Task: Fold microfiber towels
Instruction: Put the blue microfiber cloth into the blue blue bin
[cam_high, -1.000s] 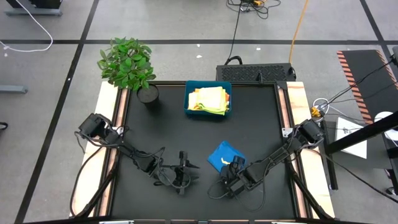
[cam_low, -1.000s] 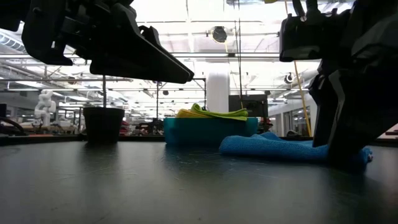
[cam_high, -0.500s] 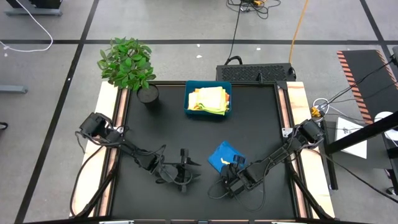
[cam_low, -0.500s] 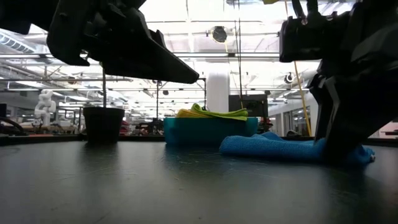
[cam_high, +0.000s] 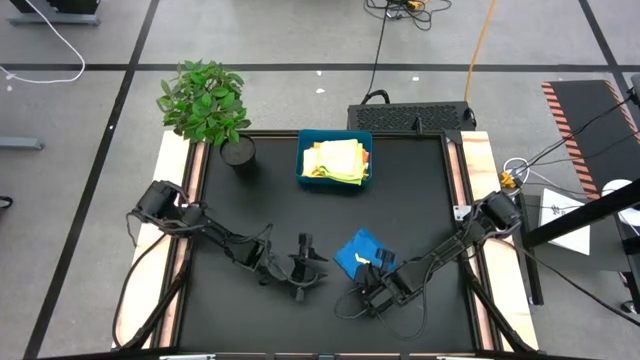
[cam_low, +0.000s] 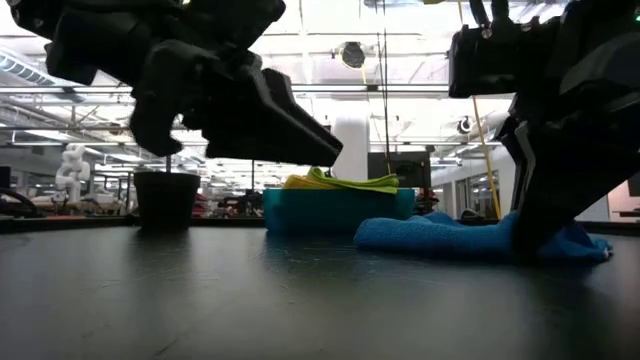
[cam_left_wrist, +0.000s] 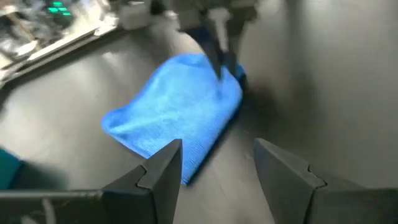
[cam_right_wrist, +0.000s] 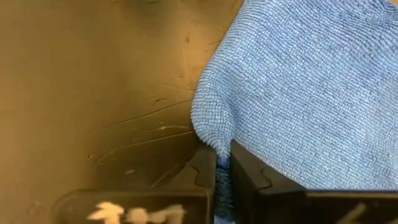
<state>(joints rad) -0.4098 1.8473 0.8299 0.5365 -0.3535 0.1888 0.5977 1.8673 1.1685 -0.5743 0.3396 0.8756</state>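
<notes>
- A black table (cam_high: 400, 190) stands on a grey tiled floor, with a potted plant (cam_high: 205, 105) at its far left corner and a teal tray (cam_high: 334, 178) at the middle of its far edge. The tray holds the yellow, orange and lime towels (cam_high: 336, 160) in a loose pile.
- The blue towel (cam_high: 362, 248) lies alone on the near half of the table, right of centre and well apart from the tray. It is already bunched or partly doubled over, not spread flat.
- The right gripper (cam_high: 377, 268) is down at the towel's near right corner. Its fingers are pressed together on a pinch of the blue edge, as the right wrist view shows (cam_right_wrist: 222, 163).
- The left gripper (cam_high: 303, 277) hovers just left of the towel with its fingers apart and nothing between them. It points at the cloth.
- In my judgement this is the start of the first fold: one corner is taken, the other not yet.
- Next the left gripper would need to reach the near left edge and pinch it, so both can lift and carry the edge across evenly.
- From above the towel sits as a diamond. Its long axis seems to run from near left to far right, though the bunching makes that uncertain.
</notes>
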